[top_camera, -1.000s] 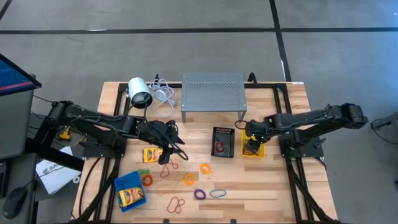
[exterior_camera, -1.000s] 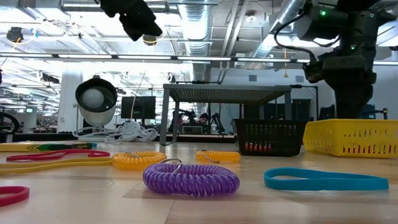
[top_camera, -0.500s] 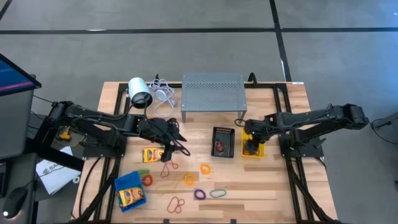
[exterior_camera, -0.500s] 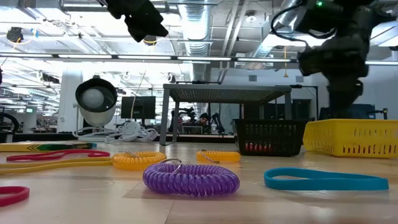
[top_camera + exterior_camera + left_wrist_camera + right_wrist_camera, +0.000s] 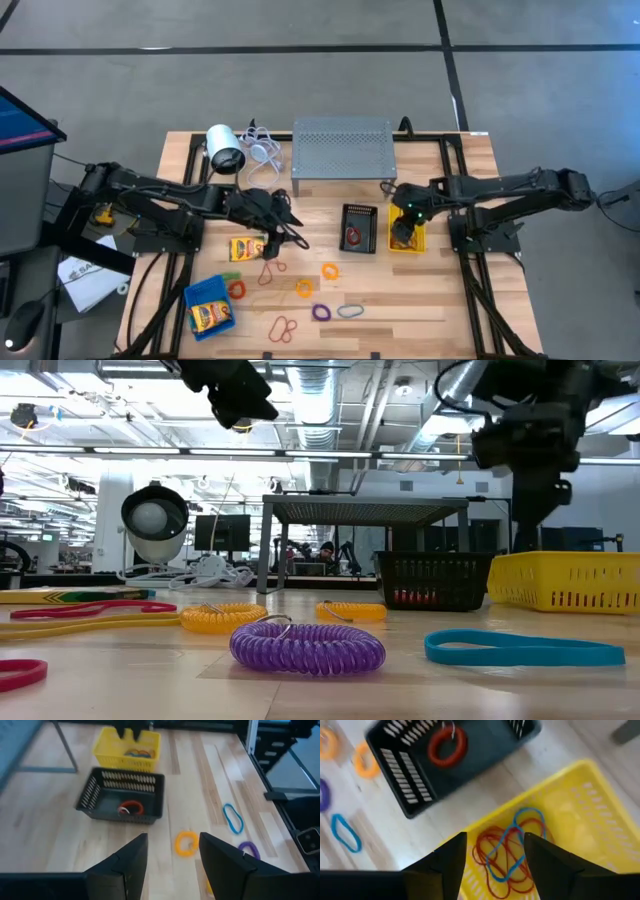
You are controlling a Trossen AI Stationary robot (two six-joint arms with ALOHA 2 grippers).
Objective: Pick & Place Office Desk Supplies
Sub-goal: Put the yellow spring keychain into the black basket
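My right gripper [image 5: 495, 836] hangs open just above the yellow bin [image 5: 408, 242], which holds red and blue rubber bands [image 5: 512, 851]. To its left stands the black bin [image 5: 358, 228] with a red coil [image 5: 131, 808] inside. My left gripper [image 5: 290, 236] hovers open over the table's middle with nothing between its fingers. A yellow crayon box [image 5: 245, 248] lies flat beside it. A second crayon box lies in the blue bin [image 5: 210, 307] near the front left. Loose bands and coils [image 5: 318, 290] lie flat on the wood in front.
A grey perforated stand [image 5: 343, 150] stands at the far middle. A white cylinder [image 5: 225, 148] with its cable lies at the far left. In the low view a purple coil [image 5: 307, 645] and a blue band [image 5: 525, 650] lie nearest the front edge.
My right gripper has risen out of the yellow bin and tipped a little, with nothing in its fingers; the bands stay in the bin.
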